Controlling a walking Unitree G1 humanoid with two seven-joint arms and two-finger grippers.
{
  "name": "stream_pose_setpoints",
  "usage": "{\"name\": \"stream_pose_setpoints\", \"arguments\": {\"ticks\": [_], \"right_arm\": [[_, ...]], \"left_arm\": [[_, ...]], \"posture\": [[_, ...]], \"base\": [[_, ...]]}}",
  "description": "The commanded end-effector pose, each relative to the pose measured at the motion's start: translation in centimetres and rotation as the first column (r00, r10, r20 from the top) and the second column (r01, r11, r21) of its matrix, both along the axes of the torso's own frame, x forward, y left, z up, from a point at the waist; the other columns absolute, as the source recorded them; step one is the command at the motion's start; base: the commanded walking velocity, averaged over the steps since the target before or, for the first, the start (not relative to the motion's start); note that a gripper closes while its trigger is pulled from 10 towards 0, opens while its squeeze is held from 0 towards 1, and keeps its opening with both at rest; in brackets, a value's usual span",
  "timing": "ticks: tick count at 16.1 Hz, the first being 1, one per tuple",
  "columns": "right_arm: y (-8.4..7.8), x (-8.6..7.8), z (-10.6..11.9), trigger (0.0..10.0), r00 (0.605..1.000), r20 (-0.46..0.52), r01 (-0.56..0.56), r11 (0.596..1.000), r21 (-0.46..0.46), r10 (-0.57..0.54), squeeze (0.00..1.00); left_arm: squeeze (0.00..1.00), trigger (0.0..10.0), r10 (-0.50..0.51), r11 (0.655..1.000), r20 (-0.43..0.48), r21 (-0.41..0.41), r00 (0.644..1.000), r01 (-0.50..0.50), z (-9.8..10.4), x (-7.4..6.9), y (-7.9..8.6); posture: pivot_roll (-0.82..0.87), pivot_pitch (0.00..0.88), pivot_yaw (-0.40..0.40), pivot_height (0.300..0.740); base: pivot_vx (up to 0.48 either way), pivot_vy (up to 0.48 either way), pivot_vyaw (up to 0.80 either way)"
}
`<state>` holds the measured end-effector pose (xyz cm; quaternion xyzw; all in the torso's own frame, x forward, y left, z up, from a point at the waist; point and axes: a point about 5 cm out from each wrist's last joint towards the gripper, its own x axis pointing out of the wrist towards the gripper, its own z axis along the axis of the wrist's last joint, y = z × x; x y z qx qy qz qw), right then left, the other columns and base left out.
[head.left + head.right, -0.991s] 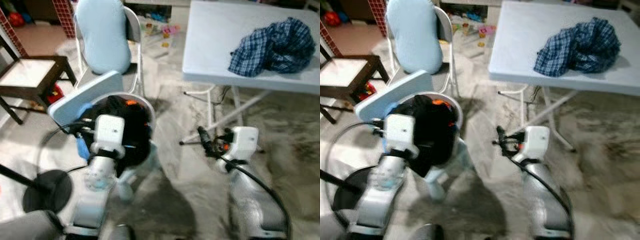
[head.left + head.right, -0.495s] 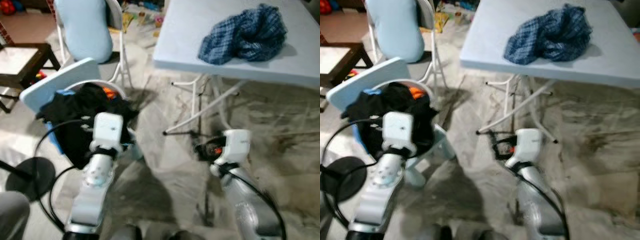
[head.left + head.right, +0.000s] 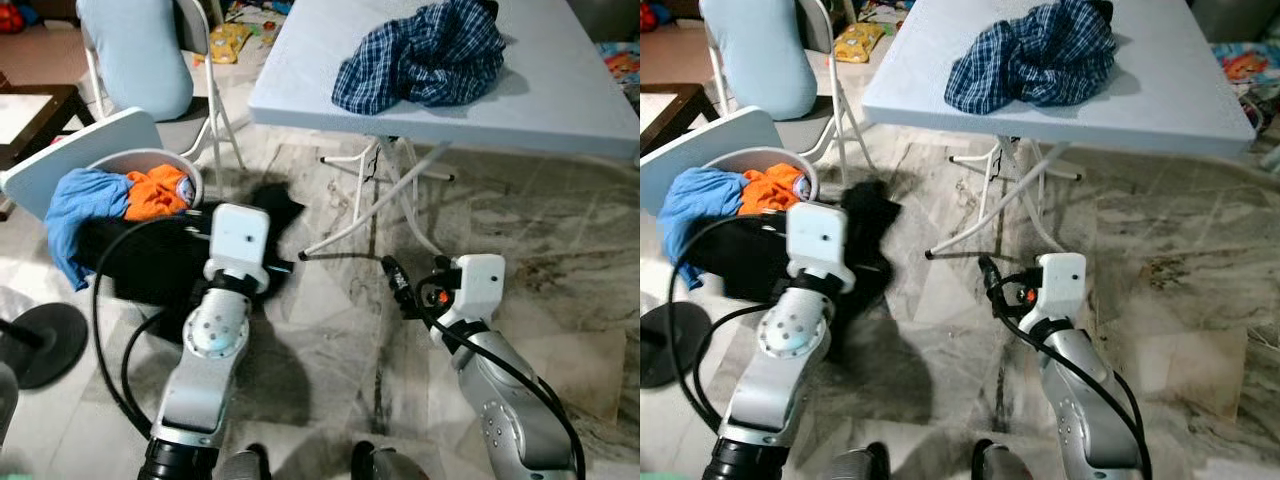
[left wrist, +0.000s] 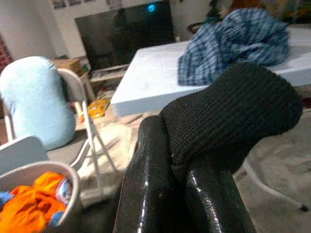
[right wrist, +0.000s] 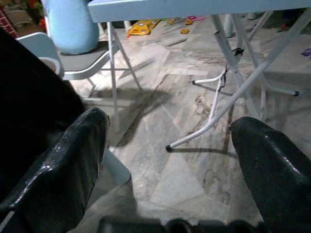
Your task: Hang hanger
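Observation:
My left gripper is shut on a fold of a black knitted garment. From the head, that garment hangs from the left wrist down the side of a round laundry basket on the floor at my left. My right gripper is low over the marble floor, in front of the table legs. Its two fingers stand wide apart and open with nothing between them. A crumpled blue plaid shirt lies on the white folding table ahead.
The basket holds an orange cloth and a blue cloth. A white board leans behind it. A folding chair with a pale blue cushion stands at the far left, and a black round stand base sits on the floor.
The camera has swung right, bringing the table closer to the middle. The black garment has come up out of the basket with my left gripper, uncovering the orange and blue cloths.

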<state>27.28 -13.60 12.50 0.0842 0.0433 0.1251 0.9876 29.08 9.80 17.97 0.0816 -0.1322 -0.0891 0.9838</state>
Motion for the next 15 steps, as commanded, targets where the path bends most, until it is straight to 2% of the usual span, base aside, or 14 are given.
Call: {"name": "stream_pose_setpoints", "arguments": {"ticks": [1, 2, 3, 4, 5, 7, 8, 9, 11, 15], "right_arm": [[0.4, 0.0, 0.1, 10.0, 1.0, -0.003, -0.008, 1.0, 0.008, 0.008, 0.0], [0.4, 0.0, 0.1, 10.0, 1.0, -0.002, -0.007, 1.0, 0.007, 0.008, 0.0], [0.4, 0.0, 0.1, 10.0, 1.0, -0.002, -0.007, 1.0, 0.008, 0.007, 0.0], [0.4, 0.0, 0.1, 10.0, 1.0, -0.002, -0.006, 1.0, 0.008, 0.006, 0.0], [0.4, 0.1, 0.1, 10.0, 1.0, -0.001, -0.001, 1.0, 0.013, 0.001, 0.0], [0.1, 0.0, 0.1, 10.0, 1.0, -0.006, 0.01, 1.0, 0.017, -0.01, 0.0], [0.1, 0.0, 0.0, 10.0, 1.0, -0.011, 0.015, 1.0, 0.022, -0.015, 0.0], [0.0, 0.1, 0.0, 10.0, 1.0, -0.016, 0.017, 1.0, 0.019, -0.017, 0.0], [0.0, 0.3, 0.1, 10.0, 1.0, -0.011, 0.022, 1.0, 0.018, -0.021, 0.0], [-0.1, 0.6, 0.2, 10.0, 1.0, -0.005, 0.024, 1.0, 0.013, -0.024, 0.0]], "left_arm": [[0.0, 8.3, -0.098, 0.995, 0.109, 0.0, 0.989, 0.098, 2.2, 0.0, -1.7], [0.0, 9.8, -0.158, 0.987, 0.129, 0.008, 0.979, 0.158, 2.7, -0.1, -2.6], [0.0, 10.0, -0.192, 0.981, 0.125, 0.008, 0.973, 0.193, 2.7, -0.2, -3.1], [0.0, 10.0, -0.201, 0.979, 0.118, -0.001, 0.972, 0.203, 2.6, -0.2, -3.2], [0.0, 10.0, -0.211, 0.977, 0.072, -0.024, 0.975, 0.213, 1.8, -0.2, -3.0], [0.0, 10.0, -0.176, 0.983, -0.012, -0.047, 0.984, 0.175, 0.1, 0.0, -1.7], [0.0, 10.0, -0.158, 0.982, -0.062, -0.114, 0.986, 0.15, -0.6, 0.2, -0.9], [0.0, 10.0, -0.136, 0.982, -0.093, -0.143, 0.986, 0.122, -1.1, 0.4, -0.2], [0.0, 10.0, -0.128, 0.98, -0.111, -0.168, 0.985, 0.109, -1.5, 0.5, 0.4], [0.0, 10.0, -0.145, 0.978, -0.121, -0.168, 0.982, 0.123, -1.8, 0.5, 0.3]], "posture": [[-0.06, 0.201, 0.005, 0.74], [-0.06, 0.199, 0.006, 0.74], [-0.06, 0.199, 0.006, 0.74], [-0.06, 0.196, 0.007, 0.74], [-0.06, 0.195, 0.009, 0.74], [-0.06, 0.194, 0.008, 0.74], [-0.06, 0.192, 0.007, 0.74], [-0.06, 0.19, 0.006, 0.74], [-0.05, 0.188, 0.003, 0.74], [-0.06, 0.182, -0.002, 0.74]], "base": [[0.0, 0.0, 0.0], [0.0, 0.0, 0.0], [0.0, 0.0, 0.0], [0.0, 0.0, 0.0], [0.0, 0.0, 0.0], [0.0, 0.0, 0.0], [0.0, 0.0, 0.0], [0.0, 0.0, -0.4], [0.0, 0.371, -0.8], [0.263, 0.397, -0.8]]}}
